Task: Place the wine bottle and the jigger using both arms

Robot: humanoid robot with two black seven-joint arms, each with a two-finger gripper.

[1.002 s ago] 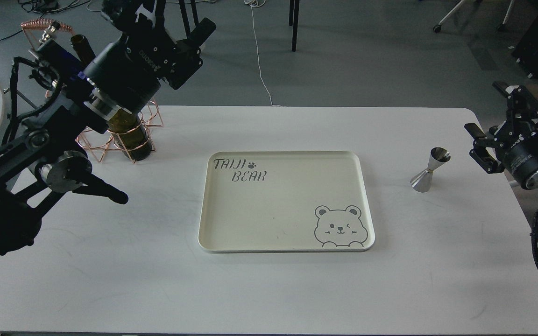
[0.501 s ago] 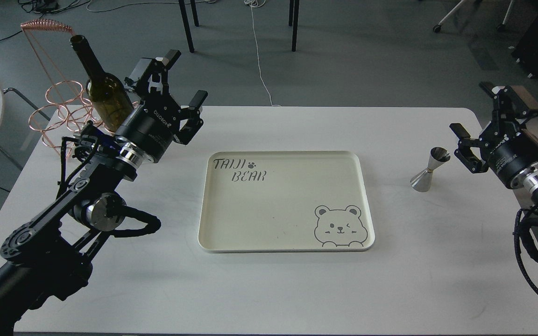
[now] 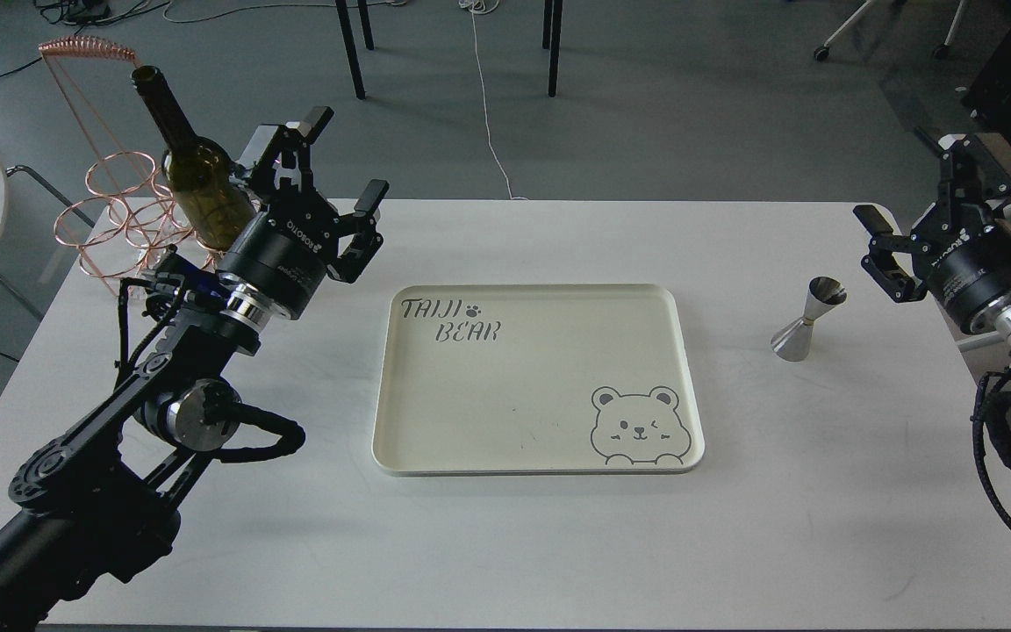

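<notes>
The dark green wine bottle (image 3: 192, 178) leans in a copper wire rack (image 3: 111, 224) at the table's back left corner. My left gripper (image 3: 340, 167) is open and empty, just right of the bottle's body and not touching it. The steel jigger (image 3: 808, 319) stands upright on the table, to the right of the tray. My right gripper (image 3: 914, 206) is open and empty, up and to the right of the jigger, clear of it.
A cream tray (image 3: 541, 386) with "TAIJI BEAR" lettering and a bear drawing lies at the table's middle. The white table (image 3: 505, 544) has rounded corners. Chair legs and cables are on the floor behind.
My left arm came down from in front of the bottle and rack, and its gripper now sits beside the bottle. My right gripper moved toward the jigger, then drew back slightly up and right.
</notes>
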